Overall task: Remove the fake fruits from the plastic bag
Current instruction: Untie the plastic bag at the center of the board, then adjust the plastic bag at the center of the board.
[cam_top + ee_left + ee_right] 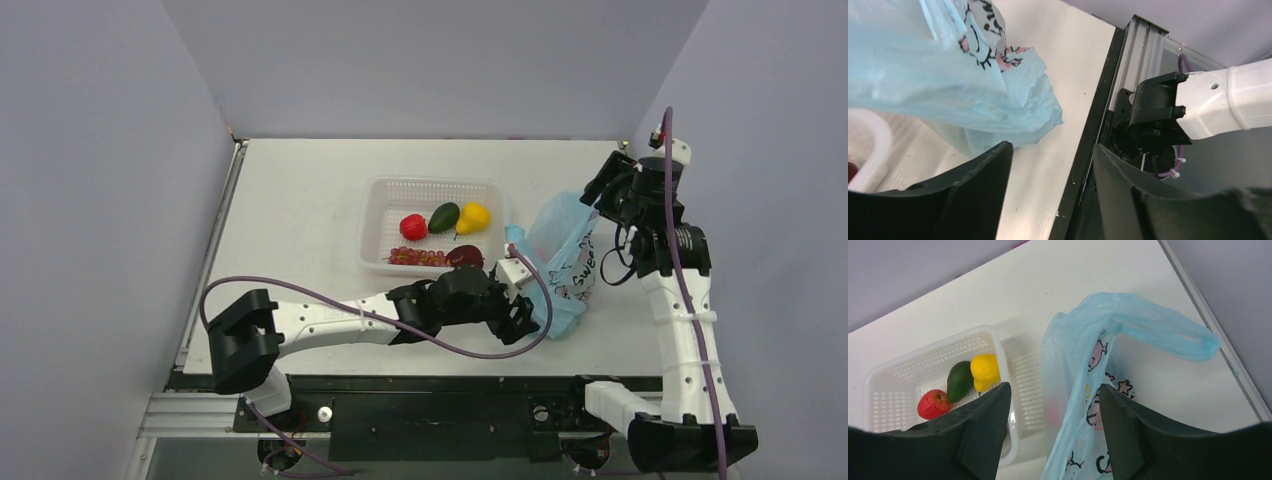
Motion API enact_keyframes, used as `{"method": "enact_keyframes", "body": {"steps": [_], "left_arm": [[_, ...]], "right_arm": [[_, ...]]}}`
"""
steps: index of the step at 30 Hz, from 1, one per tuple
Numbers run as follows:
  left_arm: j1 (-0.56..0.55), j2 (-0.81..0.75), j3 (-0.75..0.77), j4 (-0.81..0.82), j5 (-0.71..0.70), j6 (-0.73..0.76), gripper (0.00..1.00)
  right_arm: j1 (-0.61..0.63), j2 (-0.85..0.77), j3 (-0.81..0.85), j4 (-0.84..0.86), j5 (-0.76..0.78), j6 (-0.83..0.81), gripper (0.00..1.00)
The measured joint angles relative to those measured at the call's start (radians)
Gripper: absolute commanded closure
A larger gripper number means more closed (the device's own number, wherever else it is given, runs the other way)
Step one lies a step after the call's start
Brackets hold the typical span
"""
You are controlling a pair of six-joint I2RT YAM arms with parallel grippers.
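While our left gripper hangs spread wide w/ nothing between its fingers, the plastic bag lies just beyond its tips, beside the white basket. Farther back, our right gripper is also splayed wide & empty, above the bag's raised handle; what's inside the bag we can't make out.
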Motion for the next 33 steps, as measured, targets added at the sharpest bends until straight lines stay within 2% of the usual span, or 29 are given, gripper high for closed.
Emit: {"method": "enact_keyframes", "body": {"steps": [5,10,11,14,19,23,25,28,33], "left_arm": [[0.026,-0.117,-0.054,-0.003,0.015,0.003,0.25],[0.075,-0.254,-0.073,-0.023,0.015,0.007,0.18],[0.089,-0.282,-0.073,-0.023,0.012,0.007,0.15],[0.136,-0.344,-0.073,-0.023,0.003,-0.003,0.1],[0.238,-0.371,-0.069,-0.021,-0.004,-0.088,0.09],[0.35,-0.286,-0.027,-0.005,0.05,-0.193,0.08],[0.401,-0.17,0.056,0.008,0.114,-0.249,0.07],[0.433,0.008,0.17,0.031,0.21,-0.318,0.07],[0.433,0.228,0.274,0.051,0.325,-0.433,0.07]], "right_arm": [[0.005,-0.129,-0.07,-0.006,-0.068,-0.002,0.39],[0.104,-0.179,-0.249,0.039,-0.17,0.027,0.42],[0.146,-0.179,-0.269,0.038,-0.171,0.029,0.44],[0.273,-0.138,-0.366,0.064,-0.153,0.051,0.62],[0.43,-0.137,-0.541,0.099,-0.116,0.127,0.66],[0.515,-0.239,-0.662,0.102,-0.075,0.202,0.66],[0.532,-0.299,-0.686,0.092,-0.053,0.23,0.65],[0.533,-0.357,-0.677,0.062,0.006,0.26,0.63],[0.532,-0.498,-0.602,-0.03,0.174,0.306,0.52]]}}
